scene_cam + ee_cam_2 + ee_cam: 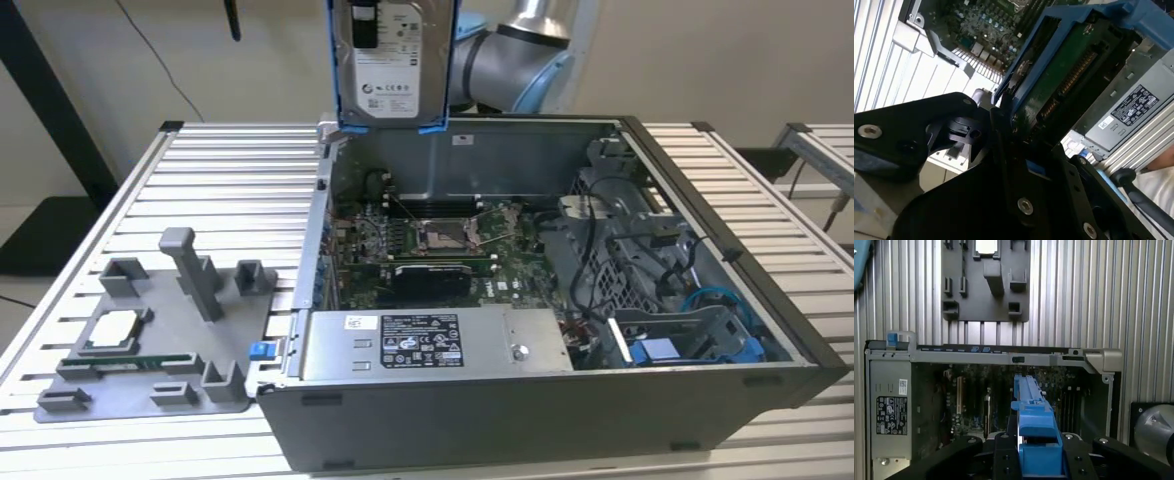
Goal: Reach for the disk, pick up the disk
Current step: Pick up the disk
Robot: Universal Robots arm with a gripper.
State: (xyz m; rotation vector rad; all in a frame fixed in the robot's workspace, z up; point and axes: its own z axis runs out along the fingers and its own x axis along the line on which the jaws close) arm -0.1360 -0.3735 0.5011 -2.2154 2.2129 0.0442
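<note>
The disk (391,60), a silver hard drive with a white label in a blue bracket, hangs upright in the air above the back wall of the open computer case (694,230). In the first wrist view its blue bracket edge (1033,415) stands out between the black fingers (1004,455) of my gripper (1038,452), which is shut on it. In the second wrist view the disk's green circuit-board underside (1069,75) shows, clamped in the gripper (1009,127). The disk touches nothing else.
Below lies the case's motherboard (441,235), with a grey power supply (427,345) at the front and a blue bay (667,350) at the exterior view's right. A grey fixture tray (200,400) holding a CPU chip (114,330) sits on the slatted table (227,180).
</note>
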